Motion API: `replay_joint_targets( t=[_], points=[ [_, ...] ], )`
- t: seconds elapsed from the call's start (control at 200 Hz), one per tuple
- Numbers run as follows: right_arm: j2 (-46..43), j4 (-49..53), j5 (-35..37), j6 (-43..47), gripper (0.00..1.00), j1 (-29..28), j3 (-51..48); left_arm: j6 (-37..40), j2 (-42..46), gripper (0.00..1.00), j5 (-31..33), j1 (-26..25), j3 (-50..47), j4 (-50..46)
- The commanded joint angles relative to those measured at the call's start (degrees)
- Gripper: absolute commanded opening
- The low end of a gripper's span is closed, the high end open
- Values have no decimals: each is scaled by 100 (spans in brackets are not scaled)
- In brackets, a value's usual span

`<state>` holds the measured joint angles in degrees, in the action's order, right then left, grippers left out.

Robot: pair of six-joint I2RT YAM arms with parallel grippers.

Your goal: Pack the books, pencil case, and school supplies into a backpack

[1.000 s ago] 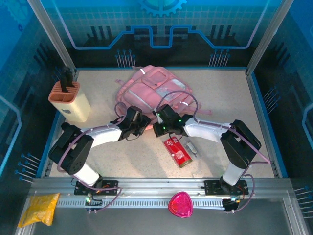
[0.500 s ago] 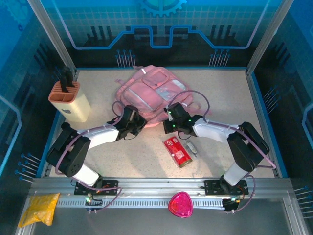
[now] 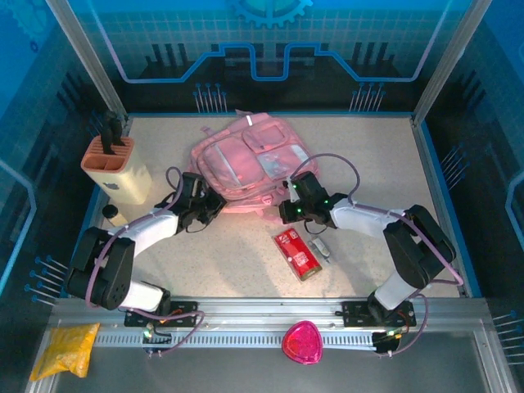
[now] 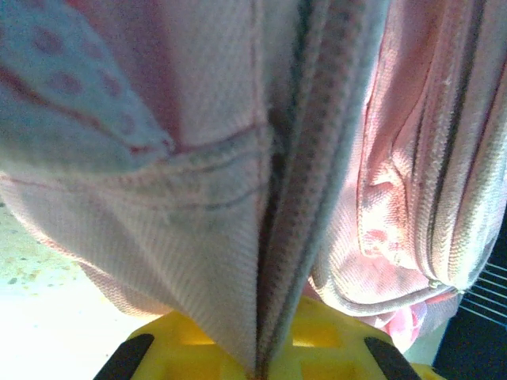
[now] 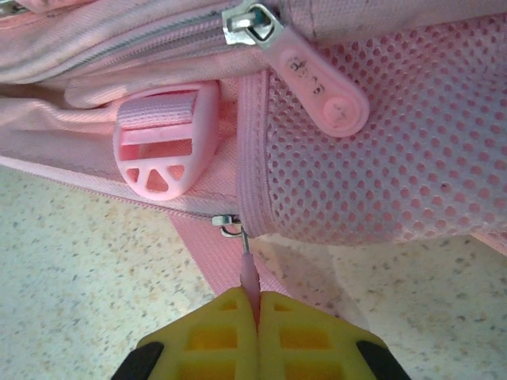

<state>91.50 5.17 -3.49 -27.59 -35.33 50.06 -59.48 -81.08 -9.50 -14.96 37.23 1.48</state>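
Left gripper (image 4: 257, 366): its yellow fingers are pressed together on a fold of the large soft pink fabric backpack (image 3: 246, 155), beside a zip track at the pack's near-left edge.
Backpack, place: it lies flat towards the back of the speckled beige table (image 3: 385, 164), with one gripper at each near corner.
Backpack, handling: it is probably light and limp. The cloth would sag and stretch rather than lift as one piece, so seams, zip tape and pull tabs look like the firmest holds.
Right gripper (image 5: 257, 313): its fingers are closed tight on a thin pink zip-pull tab (image 5: 249, 273) below a small metal slider. The tab is narrow and could slip free.
Glossy red oblong pencil case (image 3: 296, 253): it lies on the table near the right gripper. It looks stiff and slick, and is best taken across its short width.
Small grey-white oblong piece (image 3: 321, 246): it sits just beside the case, to its right. It is tiny and easily nudged away.
Hidden: the pack's inside cannot be seen, nor how far any zip stands open. The left wrist view is close and blurred.
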Motion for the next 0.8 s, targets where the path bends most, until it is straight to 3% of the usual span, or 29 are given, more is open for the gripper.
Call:
replay_joint_targets(
  t=[0.0, 0.14, 0.26, 0.405, 0.57, 0.795],
  points=[
    [-385, 454, -24, -158, 15, 42, 192, 459, 305, 18, 202, 169, 191, -398],
    [-688, 569, -290, -163, 43, 150, 294, 690, 616, 38, 335, 35, 232, -685],
    [-747, 479, -816, -364, 53, 433, 309, 901, 850, 46, 771, -364, 424, -1099],
    [-690, 666, -808, -739, 68, 692, 510, 983, 902, 54, 1252, -926, 664, -1304],
    [-386, 665, -1051, -1156, 75, 985, 826, 1026, 621, 61, 1366, -1483, 824, -881],
    [272, 968, -944, -1652, 80, 1278, 1441, 1166, -92, 70, 1851, -2157, 1573, -1026]
  ],
)
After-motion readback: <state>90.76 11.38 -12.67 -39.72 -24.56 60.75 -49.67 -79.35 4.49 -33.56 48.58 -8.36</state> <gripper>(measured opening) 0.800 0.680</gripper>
